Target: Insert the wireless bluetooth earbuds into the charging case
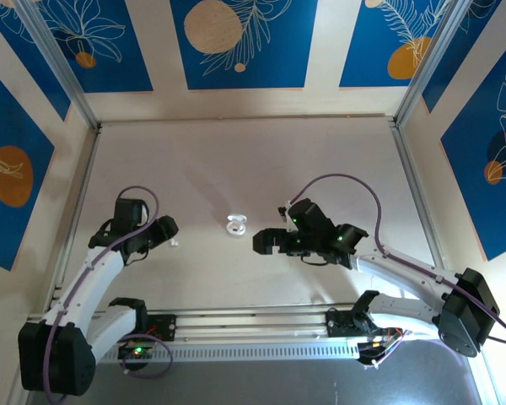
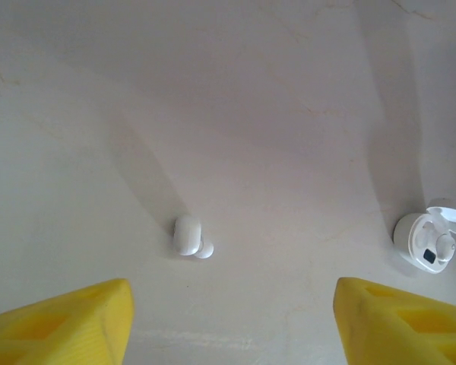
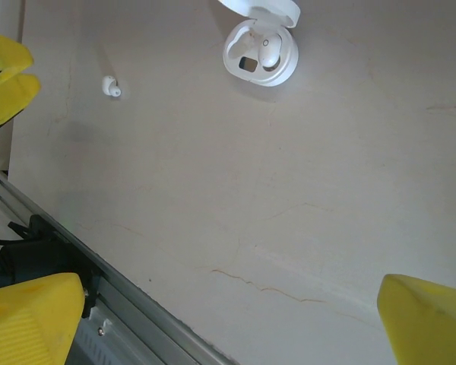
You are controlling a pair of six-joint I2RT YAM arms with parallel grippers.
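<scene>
One loose white plastic earbud (image 2: 188, 236) lies on the pale tabletop (image 2: 235, 114), just ahead of the left gripper (image 2: 232, 319) and nearer one of its yellow pads (image 2: 61, 323) than the other. Its oval body runs lengthwise away from the pads, and its stubby tip points off to the side. A second white earbud (image 3: 267, 47) sits in the single white pebble-shaped plastic charging case (image 3: 260, 53), lid up, beside one empty socket. The case is well ahead of the right gripper (image 3: 228, 304). No writing is legible. Both grippers are spread wide and hold nothing.
</scene>
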